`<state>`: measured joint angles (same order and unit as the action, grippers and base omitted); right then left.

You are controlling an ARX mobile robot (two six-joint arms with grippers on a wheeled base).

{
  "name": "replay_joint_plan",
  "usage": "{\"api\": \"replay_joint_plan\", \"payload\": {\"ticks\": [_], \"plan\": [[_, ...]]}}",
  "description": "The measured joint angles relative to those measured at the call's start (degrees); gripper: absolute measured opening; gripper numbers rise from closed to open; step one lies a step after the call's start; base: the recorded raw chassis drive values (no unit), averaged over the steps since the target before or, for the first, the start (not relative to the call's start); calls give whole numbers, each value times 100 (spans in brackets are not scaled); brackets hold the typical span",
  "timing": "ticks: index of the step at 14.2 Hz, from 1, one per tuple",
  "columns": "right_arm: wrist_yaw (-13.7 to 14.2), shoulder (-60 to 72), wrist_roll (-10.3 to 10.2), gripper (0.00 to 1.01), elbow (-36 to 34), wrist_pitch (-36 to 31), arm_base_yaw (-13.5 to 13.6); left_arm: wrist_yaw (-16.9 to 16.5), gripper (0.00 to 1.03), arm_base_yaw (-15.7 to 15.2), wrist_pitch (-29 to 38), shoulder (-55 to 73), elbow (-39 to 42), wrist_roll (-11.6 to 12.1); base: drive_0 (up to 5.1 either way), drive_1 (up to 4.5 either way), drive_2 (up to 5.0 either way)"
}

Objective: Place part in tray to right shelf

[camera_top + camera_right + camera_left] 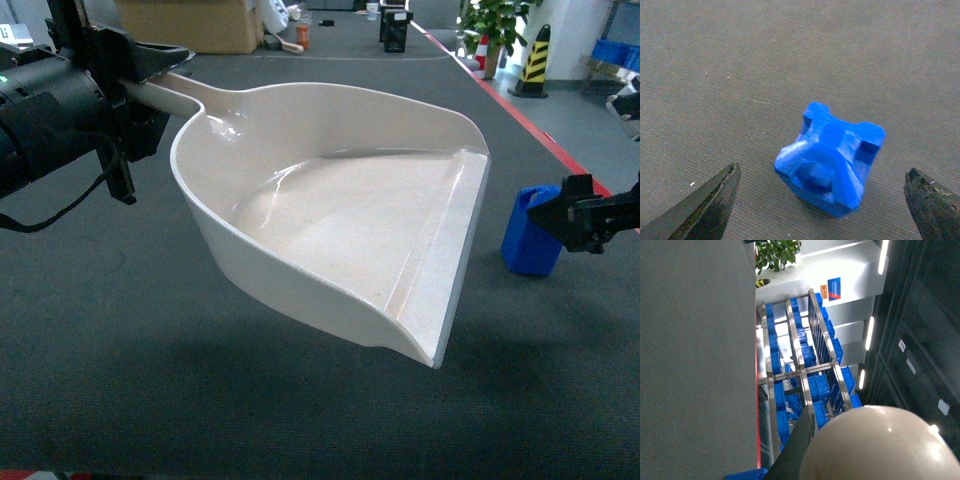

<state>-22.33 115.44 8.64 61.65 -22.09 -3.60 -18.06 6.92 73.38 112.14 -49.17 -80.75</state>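
A large cream plastic dustpan-shaped tray (330, 220) hung tilted above the dark grey carpeted table (120, 380), its flat front lip toward the right and its bowl holding nothing. Its long handle ran up and left into the black left claw (150, 85), which was pinched on that handle; in the left wrist view the tray's rounded cream back (880, 445) filled the lower corner.

To the tray's right, apart from it, the small bright-blue plastic jerrycan-shaped part (530, 232) stood on the table. The black right claw (822, 200) hovered over it, fingers (705, 205) spread wide on either side and touching nothing.

Farther off, a shiny steel shelf (807, 372) carried rows of blue plastic crates (820, 390). A brown cardboard box (190, 25) and a green potted plant (495, 25) stood near the table's far edge.
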Motion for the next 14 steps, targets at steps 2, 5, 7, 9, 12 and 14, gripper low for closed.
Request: {"api": "replay_joint_plan", "payload": {"ticks": [2,5,7,9,12,14], "plan": [[203,450,26,98,501,186,219,2,12,0,-2,0,0,0,0,0,0],[837,1182,-24,90,1259,103,496,0,12,0,0,0,0,-2,0,0,0],[1316,1349,-101,66,1537,79,616,0,12,0,2,0,0,-2,0,0,0],[1899,1075,-280,46,1145,-85,662,-2,12,0,-2,0,0,-2,0,0,0],[2044,-839,-535,46,-286,-492,658,0,12,0,2,0,0,-2,0,0,0],[1731,-2446,-658,46,-933,-542,798,0,12,0,0,0,0,-2,0,0,0]]}}
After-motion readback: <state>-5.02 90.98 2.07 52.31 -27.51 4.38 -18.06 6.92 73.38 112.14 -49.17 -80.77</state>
